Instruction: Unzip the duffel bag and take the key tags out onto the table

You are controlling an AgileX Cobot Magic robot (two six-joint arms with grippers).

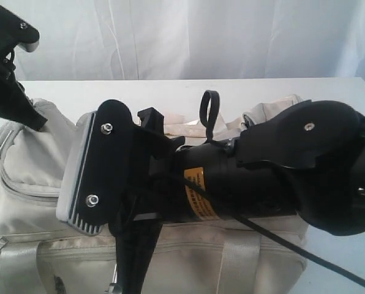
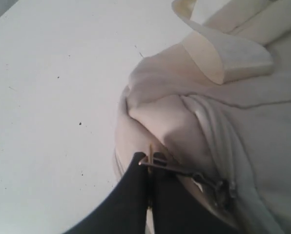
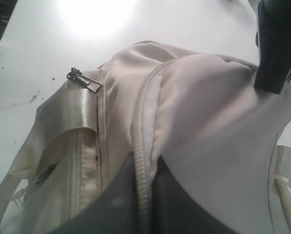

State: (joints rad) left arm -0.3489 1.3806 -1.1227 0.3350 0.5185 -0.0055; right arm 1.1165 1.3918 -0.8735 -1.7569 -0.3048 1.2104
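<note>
Left gripper pinching zipper pull (duffel bag end), right gripper closure unclear

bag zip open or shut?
Shut, as far as visible: the zip lies closed along the bag; no gap or lining shows.

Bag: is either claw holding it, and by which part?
The left gripper pinches the metal zipper pull at the bag's end. The right gripper straddles the zipper; whether it grips cannot be told.
</note>
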